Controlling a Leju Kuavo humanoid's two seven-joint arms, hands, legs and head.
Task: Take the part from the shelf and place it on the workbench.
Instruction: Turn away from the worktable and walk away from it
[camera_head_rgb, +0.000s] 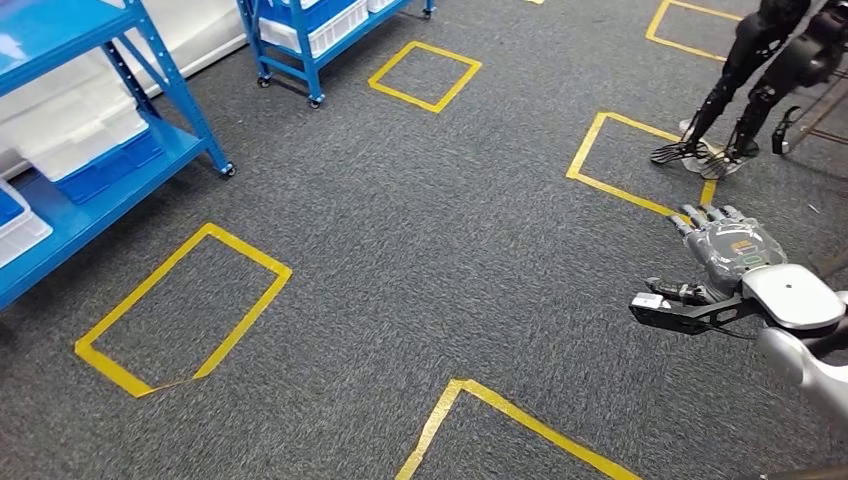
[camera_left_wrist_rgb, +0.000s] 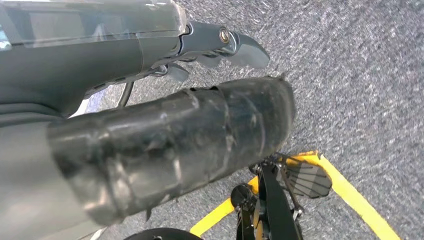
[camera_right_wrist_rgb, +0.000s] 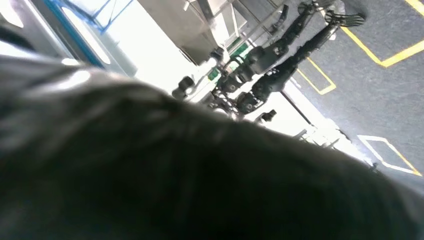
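Observation:
My right hand (camera_head_rgb: 725, 250) hangs over the grey carpet at the right. I see its back, with the fingers (camera_head_rgb: 700, 214) stretched out and nothing held in it. In the right wrist view a dark blurred mass (camera_right_wrist_rgb: 175, 175) lies close to the lens, and I cannot tell what it is. My left hand (camera_left_wrist_rgb: 165, 135) points at the floor, its taped thumb and its fingers (camera_left_wrist_rgb: 235, 45) apart and empty. The blue shelf (camera_head_rgb: 100, 190) stands at the far left with white bins (camera_head_rgb: 70, 140) and a blue bin (camera_head_rgb: 115, 168) on it. I cannot make out any part in them.
A second blue shelf on castors (camera_head_rgb: 305, 45) stands at the back. Yellow tape squares (camera_head_rgb: 185, 310) mark the carpet. Another dark robot (camera_head_rgb: 750, 80) stands at the upper right on a taped square.

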